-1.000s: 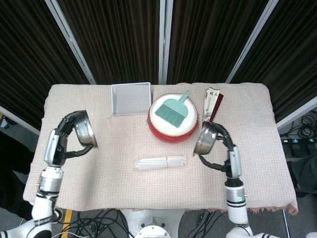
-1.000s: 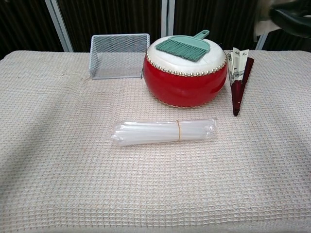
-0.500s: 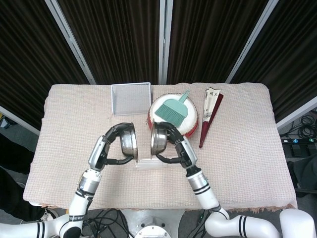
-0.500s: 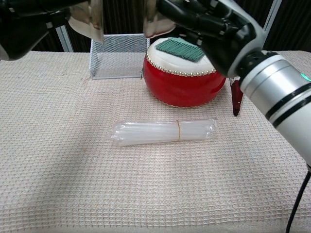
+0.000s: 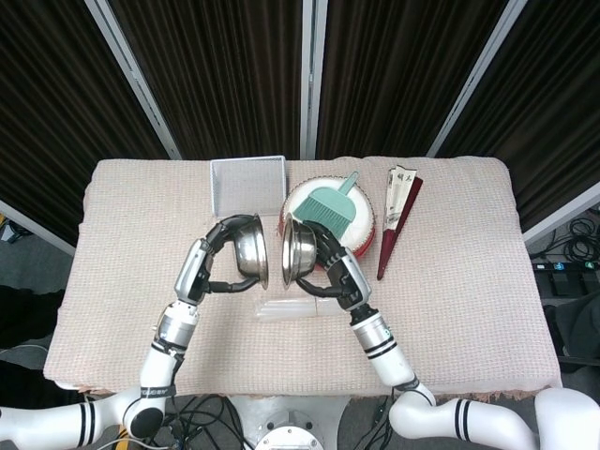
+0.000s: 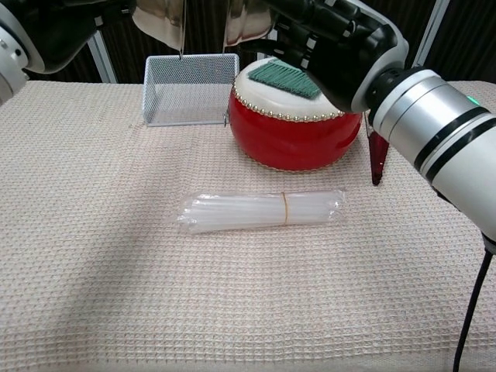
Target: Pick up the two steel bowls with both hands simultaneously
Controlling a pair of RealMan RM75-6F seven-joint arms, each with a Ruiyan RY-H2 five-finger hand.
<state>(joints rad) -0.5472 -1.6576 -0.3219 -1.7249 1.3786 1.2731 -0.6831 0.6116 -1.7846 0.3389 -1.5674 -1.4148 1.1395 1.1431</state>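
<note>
Two steel bowls hang in the air over the middle of the table, tipped on edge with their rims facing each other. My left hand (image 5: 217, 255) grips the left bowl (image 5: 249, 249), whose rim also shows at the top of the chest view as the left bowl (image 6: 161, 22). My right hand (image 5: 328, 267) grips the right bowl (image 5: 298, 255), seen again in the chest view as the right bowl (image 6: 246, 22) with the right hand (image 6: 333, 43) wrapped around it. A narrow gap separates the two rims.
On the cloth-covered table (image 5: 469, 281) stand a red drum (image 6: 294, 128) with a green brush (image 6: 293, 74) on top, a wire mesh basket (image 6: 190, 89), a folded fan (image 6: 381, 128) and a bundle of clear straws (image 6: 263, 209) directly below the bowls.
Over the last second both arms swung in from the table's sides to the centre. Since half a second ago the bowls rose slightly and drew a little closer together.
</note>
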